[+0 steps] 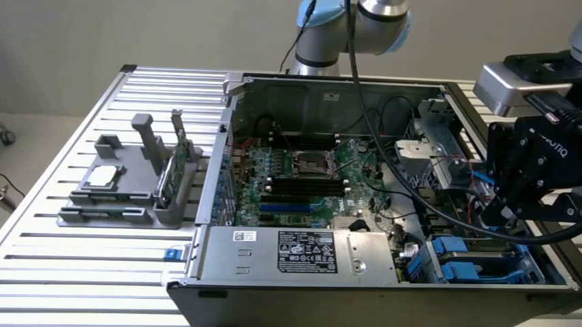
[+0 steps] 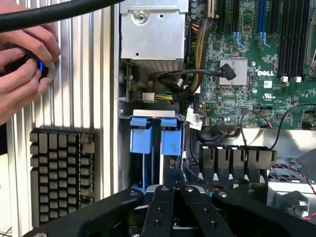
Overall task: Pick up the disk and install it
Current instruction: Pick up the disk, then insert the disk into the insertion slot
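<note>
The open computer case (image 1: 214,191) lies on a slatted metal table. In its front corner, at the exterior view's right, blue plastic rails (image 1: 462,262) stand in the drive bay. The wrist view shows two blue rail ends (image 2: 154,140) side by side in that bay. I take these for the disk's rails, and its metal body is hidden. My black gripper (image 1: 500,216) hangs just above this bay. Its fingers (image 2: 174,174) are shut together with nothing visible between them, close over the blue rails.
A person's hands (image 2: 22,59) hold a small device on the table beside the case. A black keyboard lies near them. A grey fixture (image 1: 118,197) carries a silver chip (image 1: 102,176) and a green card (image 1: 168,180). Cables run across the motherboard (image 1: 300,177).
</note>
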You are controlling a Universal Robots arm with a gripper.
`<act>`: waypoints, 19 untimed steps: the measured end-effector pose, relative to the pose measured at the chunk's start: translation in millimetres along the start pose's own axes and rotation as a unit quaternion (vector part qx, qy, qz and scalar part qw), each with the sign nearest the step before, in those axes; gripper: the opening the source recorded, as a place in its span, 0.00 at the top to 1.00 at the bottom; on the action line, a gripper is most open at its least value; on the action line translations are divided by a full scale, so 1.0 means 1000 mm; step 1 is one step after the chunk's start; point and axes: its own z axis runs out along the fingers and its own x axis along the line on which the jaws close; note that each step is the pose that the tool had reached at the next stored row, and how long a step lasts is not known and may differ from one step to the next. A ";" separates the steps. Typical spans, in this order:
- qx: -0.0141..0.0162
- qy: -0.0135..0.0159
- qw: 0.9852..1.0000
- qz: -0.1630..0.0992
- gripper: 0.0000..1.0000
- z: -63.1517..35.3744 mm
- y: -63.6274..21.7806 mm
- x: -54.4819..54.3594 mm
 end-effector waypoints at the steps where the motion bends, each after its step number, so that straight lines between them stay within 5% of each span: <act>1: 0.000 0.000 1.000 0.000 0.89 0.0000 0.0000 0.000; 19: 0.000 0.000 1.000 0.002 0.89 -0.0002 -0.0001 0.000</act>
